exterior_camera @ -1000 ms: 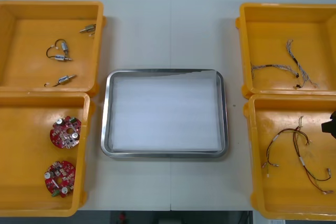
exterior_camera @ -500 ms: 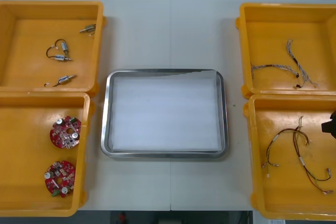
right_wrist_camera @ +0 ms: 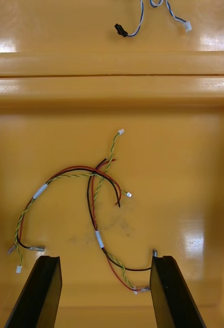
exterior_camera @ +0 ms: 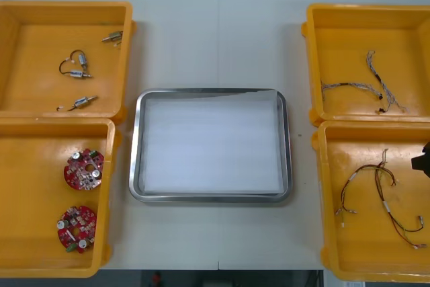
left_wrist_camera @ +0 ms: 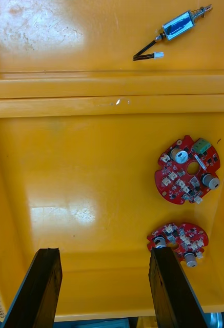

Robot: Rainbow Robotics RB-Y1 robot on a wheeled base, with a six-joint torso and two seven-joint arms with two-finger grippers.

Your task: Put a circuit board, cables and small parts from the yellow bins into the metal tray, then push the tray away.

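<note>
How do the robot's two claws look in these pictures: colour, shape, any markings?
Both look alike. The left claw and the right claw each have two flat, matte black fingers. These are broad slabs with squared tips and slanted sides. Their visible surfaces are plain and unmarked.

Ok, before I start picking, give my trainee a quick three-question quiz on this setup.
1. True or false: something already lies in the metal tray.
2. How many circuit boards lie in the yellow bin under the left gripper? A) one B) two C) three
3. Fill in: the right gripper hovers open over red and yellow ____.
Key: 1 false; 2 B; 3 cables.
</note>
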